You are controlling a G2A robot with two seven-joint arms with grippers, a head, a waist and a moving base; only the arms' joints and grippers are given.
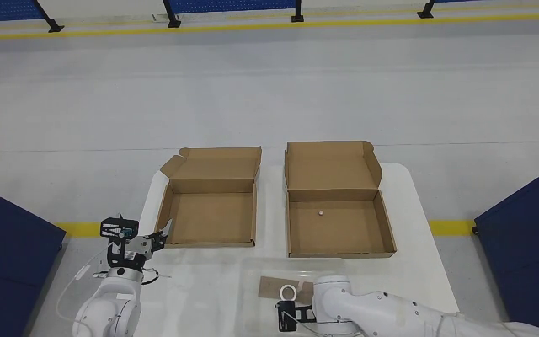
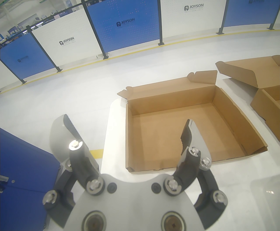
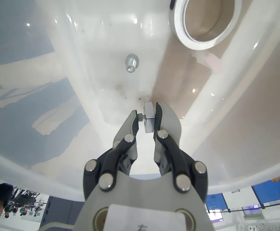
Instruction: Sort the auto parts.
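The jaws of our right gripper [image 3: 147, 116] are clamped on a small square metal part [image 3: 149, 122], low in a clear plastic bin on the white table [image 1: 417, 253], near a metal ring [image 3: 201, 24] and a pin [image 3: 131, 62]. Our left gripper [image 2: 126, 121] gapes wide and empty before the left cardboard box [image 2: 236, 122]. Blue and white partitions [image 2: 122, 24] line the pale floor [image 2: 153, 65].

Readable print stood at the far side of the room, on the partition panels: a logo with a one-word brand name and a fine line beneath. It was dark on one blue panel [image 2: 124, 24] and a second blue panel [image 2: 24, 59], and on one white panel [image 2: 65, 41] and a second white panel [image 2: 190, 17].
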